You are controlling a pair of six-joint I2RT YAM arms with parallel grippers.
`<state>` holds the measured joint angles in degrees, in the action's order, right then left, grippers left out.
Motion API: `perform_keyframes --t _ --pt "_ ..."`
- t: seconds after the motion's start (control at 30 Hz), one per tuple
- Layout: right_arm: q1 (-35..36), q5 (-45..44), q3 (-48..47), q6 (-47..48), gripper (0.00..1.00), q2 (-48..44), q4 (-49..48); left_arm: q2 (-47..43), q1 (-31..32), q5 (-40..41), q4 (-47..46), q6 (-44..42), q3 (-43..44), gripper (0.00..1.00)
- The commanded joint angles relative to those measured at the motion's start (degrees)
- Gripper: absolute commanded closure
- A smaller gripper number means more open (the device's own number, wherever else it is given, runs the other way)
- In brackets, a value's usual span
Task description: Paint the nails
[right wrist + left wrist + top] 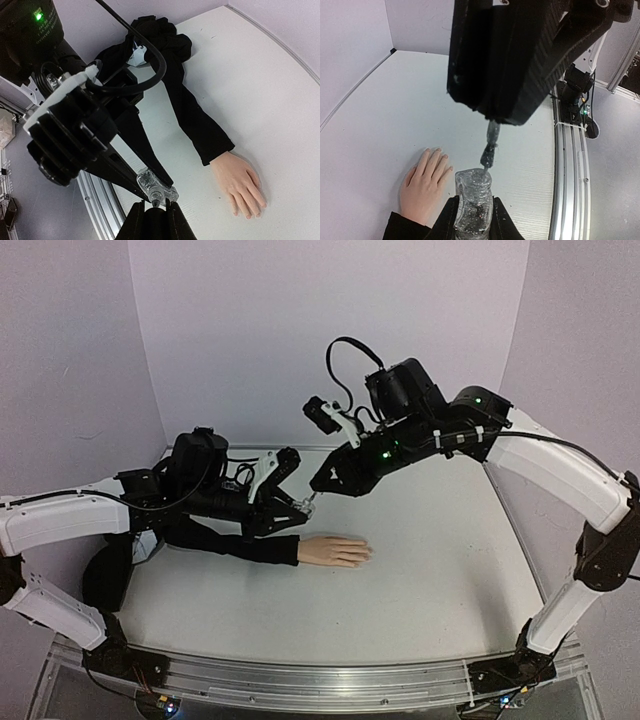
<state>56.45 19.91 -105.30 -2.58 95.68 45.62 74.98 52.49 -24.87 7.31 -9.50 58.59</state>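
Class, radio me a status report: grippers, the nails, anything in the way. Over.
Left gripper shut on polish bottle. Right gripper shut on brush, tip at bottle mouth. Nails exposed, mannequin hand flat on table; nothing over them.

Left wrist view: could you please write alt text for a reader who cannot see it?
The left end effector grips a clear polish bottle upright, while the right end effector above holds a brush with its tip at the bottle's mouth. Beside the bottle, a mannequin hand in a black sleeve lies palm down on the white table.
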Motion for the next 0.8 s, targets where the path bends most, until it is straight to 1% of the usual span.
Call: perform_keyframes --t 0.0,0.17,0.23,0.4,0.47,0.57,0.67,0.77 --pt "-0.3 -2.9 1.6 -0.8 1.00 -3.9 -2.4 -0.4 -0.1 1.6 -1.1 -0.9 1.5 1.00" --pt "-0.9 -5.3 6.0 -2.7 1.00 -8.5 -5.2 -1.0 -0.1 6.3 -2.5 -0.2 0.3 1.00" --pt "-1.5 -7.0 9.7 -3.8 1.00 -11.2 -6.8 -2.1 -0.1 11.4 -4.3 0.7 -0.7 1.00" --pt "-6.9 -6.7 24.3 -9.2 1.00 -20.3 -15.4 -6.4 -0.1 24.4 -9.8 3.2 -3.2 1.00" --pt "-8.9 -6.9 29.9 -10.6 1.00 -22.6 -17.6 -7.8 0.0 29.6 -9.9 4.1 -2.6 1.00" --pt "-10.5 -7.3 37.4 -9.9 1.00 -25.0 -20.9 -9.3 -0.1 35.3 -8.9 5.8 -0.4 1.00" --pt "-11.8 -5.0 44.6 -6.1 1.00 -25.1 -26.0 -10.3 -0.1 36.4 -9.2 5.6 0.6 1.00" --pt "-12.6 -4.8 46.2 -1.2 1.00 -21.6 -27.0 -9.5 -0.1 35.6 -9.0 5.1 2.3 1.00"
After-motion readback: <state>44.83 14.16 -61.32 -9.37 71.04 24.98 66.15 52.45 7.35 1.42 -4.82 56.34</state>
